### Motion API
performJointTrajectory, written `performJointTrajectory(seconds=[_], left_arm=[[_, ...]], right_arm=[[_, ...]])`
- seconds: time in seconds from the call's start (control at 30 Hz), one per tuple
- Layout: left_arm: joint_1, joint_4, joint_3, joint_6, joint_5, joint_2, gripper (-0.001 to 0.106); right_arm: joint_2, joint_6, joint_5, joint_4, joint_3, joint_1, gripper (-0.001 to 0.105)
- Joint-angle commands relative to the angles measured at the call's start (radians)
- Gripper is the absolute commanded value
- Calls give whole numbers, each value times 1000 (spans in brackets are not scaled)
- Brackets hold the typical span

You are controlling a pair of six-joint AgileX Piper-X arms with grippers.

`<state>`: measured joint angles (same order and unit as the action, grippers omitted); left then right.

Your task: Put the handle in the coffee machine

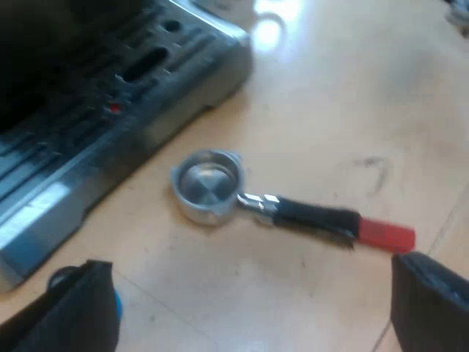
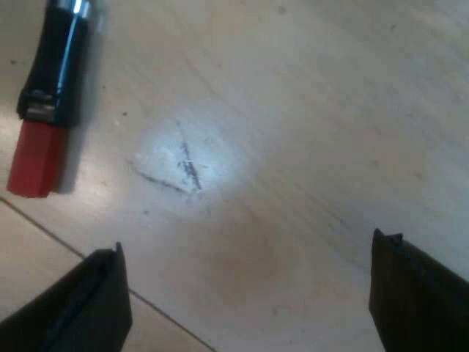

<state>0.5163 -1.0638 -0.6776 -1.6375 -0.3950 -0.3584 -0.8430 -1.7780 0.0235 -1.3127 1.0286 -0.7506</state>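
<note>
The left gripper (image 1: pixel 250 268) is being held wide open, nothing being gripped, over the table (image 1: pixel 330 103) just short of the holder (image 1: pixel 293 213). The right gripper (image 2: pixel 248 246) is likewise being held wide and empty, over bare wood near a scribbled mark (image 2: pixel 183 167), with the holder's red end (image 2: pixel 33 158) lying close by. The holder is being left flat on the table, basket mouth up, loose and ungripped, its basket near the front of the espresso machine (image 1: pixel 110 125) but apart from it, its handle pointing away. A blue thing (image 1: pixel 116 304) is being hidden behind one left finger and cannot be identified. Progress is being judged as nil: gripping, lifting and locking into the machine's front are all being counted as outstanding.
</note>
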Motion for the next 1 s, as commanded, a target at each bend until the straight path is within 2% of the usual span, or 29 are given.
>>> performJointTrajectory(seconds=[0.03,0.27,0.3,0.37,0.5,0.57,0.63,0.83,1.0], left_arm=[[46,-21,-7,13,-19,-19,77],[163,-32,-7,35,-44,-64,77],[172,-34,-7,39,-56,-68,77],[214,-39,-7,50,-113,-104,77],[247,-33,-7,52,-115,-138,77],[273,-30,-7,103,-108,-178,77],[286,-24,-7,118,-91,-199,77],[307,63,-3,118,-87,-260,77],[307,164,59,118,-87,-307,77]], right_arm=[[-24,47,-4,-7,11,-64,70],[-54,155,1,20,11,-168,70],[-54,159,1,22,11,-170,70],[-57,215,1,43,11,-190,70],[-65,245,2,64,2,-198,70],[-65,275,2,106,-27,-198,70],[-65,290,2,146,-58,-198,70],[-71,332,2,242,-167,-198,70],[-127,343,2,262,-210,-198,70]])
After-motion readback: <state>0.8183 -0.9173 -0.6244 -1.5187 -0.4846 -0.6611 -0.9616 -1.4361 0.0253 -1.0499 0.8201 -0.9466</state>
